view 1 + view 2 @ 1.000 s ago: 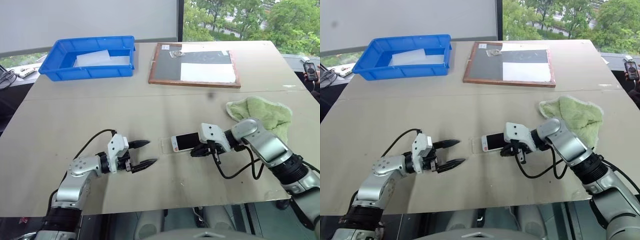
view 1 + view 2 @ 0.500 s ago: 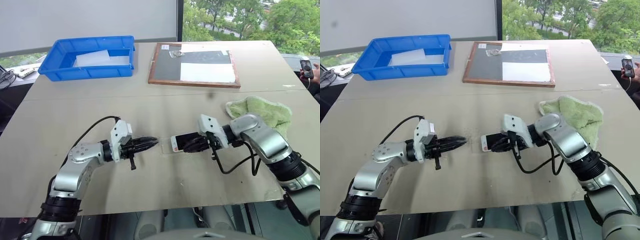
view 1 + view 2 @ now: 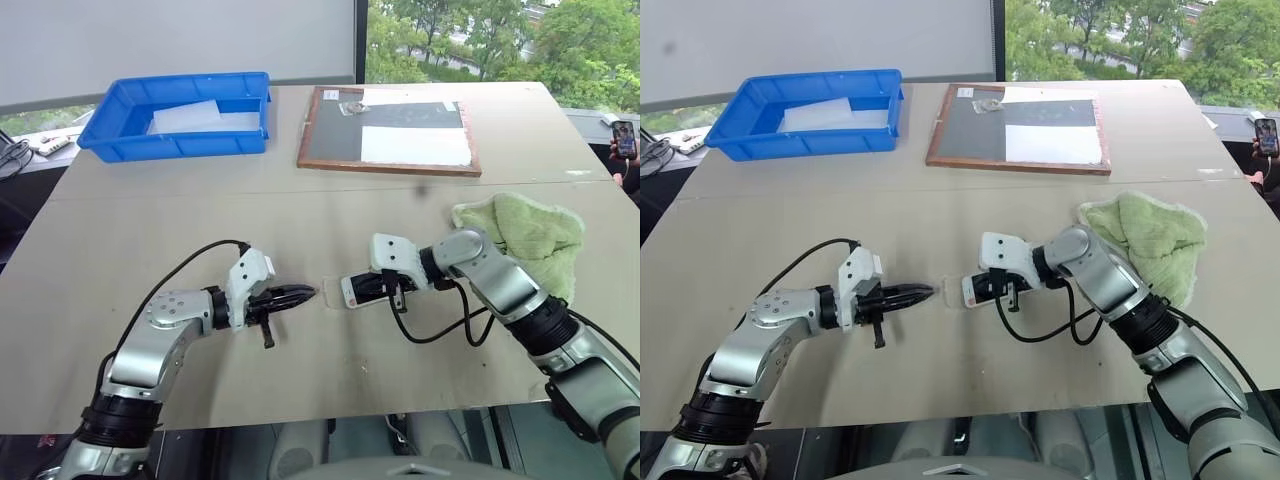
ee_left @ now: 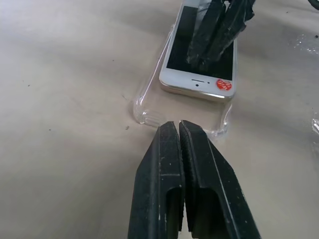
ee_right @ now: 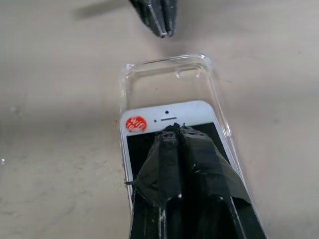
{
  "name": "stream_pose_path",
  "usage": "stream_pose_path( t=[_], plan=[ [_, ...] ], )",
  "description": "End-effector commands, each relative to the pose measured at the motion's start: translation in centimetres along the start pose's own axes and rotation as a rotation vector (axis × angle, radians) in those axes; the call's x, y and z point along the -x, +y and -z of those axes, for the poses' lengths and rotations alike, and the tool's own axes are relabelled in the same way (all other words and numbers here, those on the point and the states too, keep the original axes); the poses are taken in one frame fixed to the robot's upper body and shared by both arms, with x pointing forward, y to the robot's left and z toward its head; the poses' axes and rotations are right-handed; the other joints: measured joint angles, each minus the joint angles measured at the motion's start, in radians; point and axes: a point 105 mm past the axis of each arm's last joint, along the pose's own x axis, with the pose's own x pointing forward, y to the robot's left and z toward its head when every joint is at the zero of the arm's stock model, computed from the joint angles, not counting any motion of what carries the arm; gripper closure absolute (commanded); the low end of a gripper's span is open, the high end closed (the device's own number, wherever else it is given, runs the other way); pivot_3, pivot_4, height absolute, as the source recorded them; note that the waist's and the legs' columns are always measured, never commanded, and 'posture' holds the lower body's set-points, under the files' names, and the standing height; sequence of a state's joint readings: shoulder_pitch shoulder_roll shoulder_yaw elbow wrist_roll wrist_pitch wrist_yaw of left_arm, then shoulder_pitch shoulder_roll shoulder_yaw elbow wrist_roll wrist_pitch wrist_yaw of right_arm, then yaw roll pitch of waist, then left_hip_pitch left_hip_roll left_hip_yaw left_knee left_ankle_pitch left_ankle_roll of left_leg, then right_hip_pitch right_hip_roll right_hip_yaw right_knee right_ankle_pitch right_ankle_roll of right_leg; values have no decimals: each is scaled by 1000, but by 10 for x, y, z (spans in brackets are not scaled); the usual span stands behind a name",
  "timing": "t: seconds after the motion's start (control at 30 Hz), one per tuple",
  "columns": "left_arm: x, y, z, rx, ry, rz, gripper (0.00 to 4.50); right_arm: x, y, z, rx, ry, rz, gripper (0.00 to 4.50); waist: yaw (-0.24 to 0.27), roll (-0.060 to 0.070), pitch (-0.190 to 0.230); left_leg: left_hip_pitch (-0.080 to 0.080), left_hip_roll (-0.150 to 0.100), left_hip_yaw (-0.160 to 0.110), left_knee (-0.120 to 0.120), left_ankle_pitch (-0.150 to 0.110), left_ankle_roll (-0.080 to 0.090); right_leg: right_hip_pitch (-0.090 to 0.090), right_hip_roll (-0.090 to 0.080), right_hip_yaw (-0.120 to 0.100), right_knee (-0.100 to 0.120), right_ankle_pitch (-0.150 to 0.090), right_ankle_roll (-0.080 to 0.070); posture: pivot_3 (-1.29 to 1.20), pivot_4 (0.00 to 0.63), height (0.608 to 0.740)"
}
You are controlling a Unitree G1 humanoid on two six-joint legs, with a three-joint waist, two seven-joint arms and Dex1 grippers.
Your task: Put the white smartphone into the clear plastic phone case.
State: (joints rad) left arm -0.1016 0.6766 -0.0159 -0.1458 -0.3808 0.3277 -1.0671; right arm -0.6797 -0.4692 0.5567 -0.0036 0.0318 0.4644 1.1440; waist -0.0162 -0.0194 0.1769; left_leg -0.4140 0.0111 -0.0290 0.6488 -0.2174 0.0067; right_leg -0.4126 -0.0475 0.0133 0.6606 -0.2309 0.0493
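The white smartphone [image 4: 199, 74] lies screen up on the table, partly inside the clear plastic phone case [image 5: 164, 79]. Its end with the red sticker stops short of the case's far end. My right gripper [image 5: 172, 130] is shut, its fingertips resting on the black screen. From the other side, my left gripper [image 4: 179, 124] is shut too, its tips right at the case's empty end, holding nothing. In the head views the two grippers face each other across the phone [image 3: 355, 290] near the table's middle front.
A blue bin [image 3: 170, 145] holding white sheets stands at the back left. A dark board in a wooden frame [image 3: 385, 130] lies at the back centre. A green towel [image 3: 525, 230] lies by my right arm. At the right edge a person's hand holds a dark phone [image 3: 622, 140].
My left gripper has shut and moved right to the case's end. My right gripper has slid left, but the phone has stayed about where it was in the case.
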Motion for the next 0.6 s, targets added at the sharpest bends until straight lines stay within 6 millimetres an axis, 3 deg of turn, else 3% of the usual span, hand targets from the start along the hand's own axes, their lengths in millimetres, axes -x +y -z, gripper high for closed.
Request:
stream_pose_path(
  t=[0.03, 0.23, 0.43, 0.6],
  plan=[
    [2, -2, 4, -9, 20, 3, 4402, -16, 12, 37, -22, 146, -43, 4500, 0, 0, -1, 0, 0, 0, 0, 0, 0, 0, 0, 0, 0, 0, 0, 0, 150, 740],
    [2, -2, 6, -5, 27, -4, 4402, -20, -2, 39, -4, 138, 52, 4500, 0, 0, -4, 3, 0, 0, 0, 0, 0, 3, 0, 0, 1, -2, -3, 0, 150, 740],
    [-1, -3, -3, -3, 12, 3, 4402, -4, -13, 22, -34, 18, 98, 4500, 3, 0, -4, 6, 0, -1, 0, 0, 0, 5, 0, 0, 1, -2, -4, 0, 150, 740],
    [-8, -4, -12, -7, 6, 12, 4402, 18, -19, -11, -112, -175, 151, 4500, 4, 0, -3, 0, 0, -3, 0, 0, 0, 2, -1, -1, 0, -1, -2, 0, 150, 740]
  ],
)
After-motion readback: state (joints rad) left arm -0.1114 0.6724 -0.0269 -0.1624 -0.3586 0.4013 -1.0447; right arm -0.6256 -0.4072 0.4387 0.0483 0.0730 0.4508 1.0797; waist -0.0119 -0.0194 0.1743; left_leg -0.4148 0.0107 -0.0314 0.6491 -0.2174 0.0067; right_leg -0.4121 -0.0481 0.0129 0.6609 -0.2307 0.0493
